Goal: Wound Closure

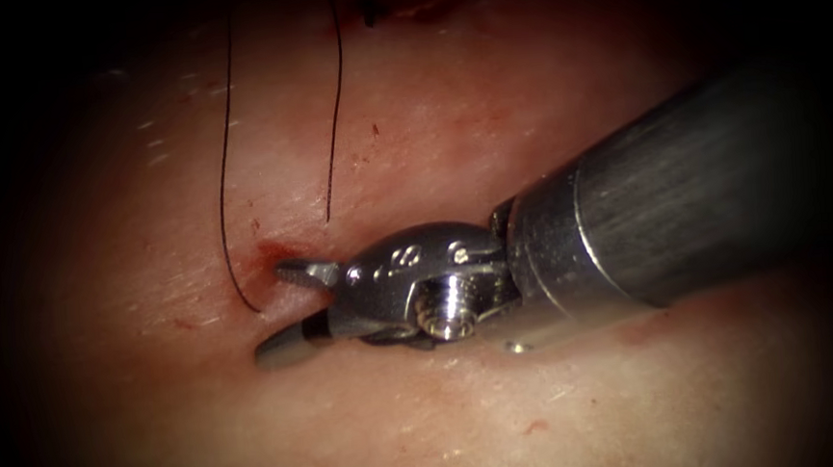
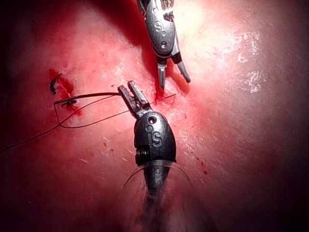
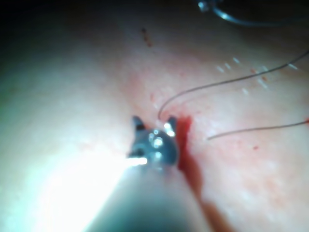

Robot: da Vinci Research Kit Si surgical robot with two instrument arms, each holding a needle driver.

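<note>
Right tool (image 1: 291,309): nearest; jaws apart, holding nothing, tips at a red spot on the tissue (image 1: 429,127).
Thread (image 1: 225,178): just left of those jaws, touching neither.
Left tool (image 2: 134,96): jaws slightly parted over thread; grip unclear.
Needle (image 2: 53,86): at the left tool's jaw tips, clear of the tissue.

Base: the tissue (image 1: 467,423), a pale pink, moist surface that carries everything.
Thread: two dark strands of thread (image 1: 223,178) lie on the tissue, running down from above; one curves into a red spot.
Fluid: red fluid (image 1: 268,257) stains the tissue around that spot.
Specks: small red specks dot the surface nearby.
</note>
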